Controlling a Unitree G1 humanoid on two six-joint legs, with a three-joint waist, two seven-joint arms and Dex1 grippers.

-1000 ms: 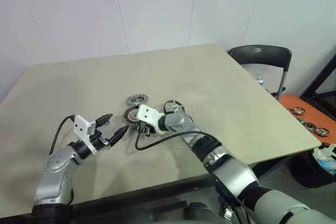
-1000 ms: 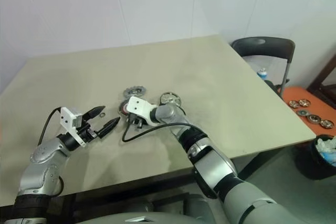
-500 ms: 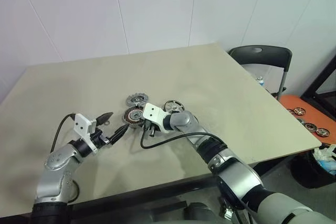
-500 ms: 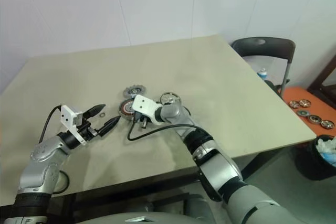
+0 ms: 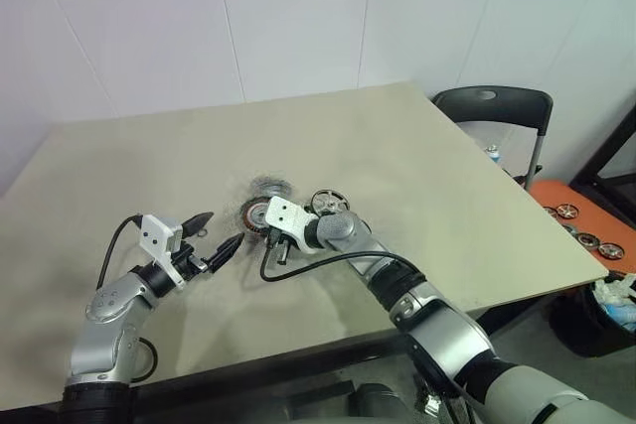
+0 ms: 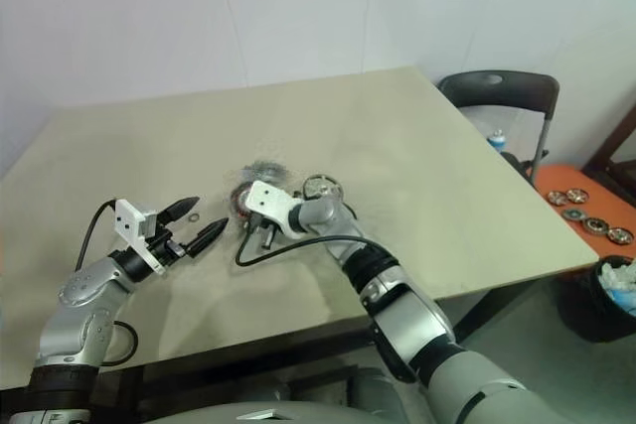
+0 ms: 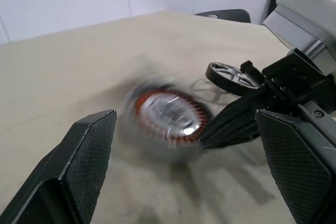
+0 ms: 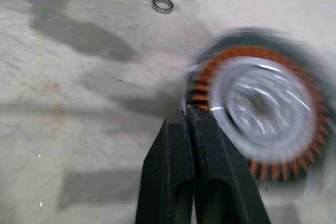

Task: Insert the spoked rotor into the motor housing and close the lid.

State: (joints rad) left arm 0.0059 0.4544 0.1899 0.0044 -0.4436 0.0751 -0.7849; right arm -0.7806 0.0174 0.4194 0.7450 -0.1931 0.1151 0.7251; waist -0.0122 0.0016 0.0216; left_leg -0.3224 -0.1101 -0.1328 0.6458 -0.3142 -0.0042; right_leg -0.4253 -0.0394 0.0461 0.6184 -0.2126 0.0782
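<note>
The motor housing (image 8: pixel 261 103), copper windings around a silvery hub, lies blurred on the table's middle. My right gripper (image 8: pixel 187 111) is shut with nothing in it, its tip against the housing's rim. The spoked rotor (image 5: pixel 329 202) lies flat just right of the housing, behind my right wrist. The lid (image 5: pixel 270 185), a blurred grey disc, sits just beyond the housing. My left gripper (image 5: pixel 224 229) hovers open to the left of the housing, pointing at it, with nothing between its fingers (image 7: pixel 88 153).
A small metal ring (image 8: pixel 163 4) lies on the table near the left gripper. A black chair (image 5: pixel 494 106) stands off the table's right edge, with an orange tray of more discs (image 5: pixel 581 227) beyond.
My right gripper's fingers have closed together at the housing's rim. The housing and the lid now look smeared, as if jolted. The left arm has not moved.
</note>
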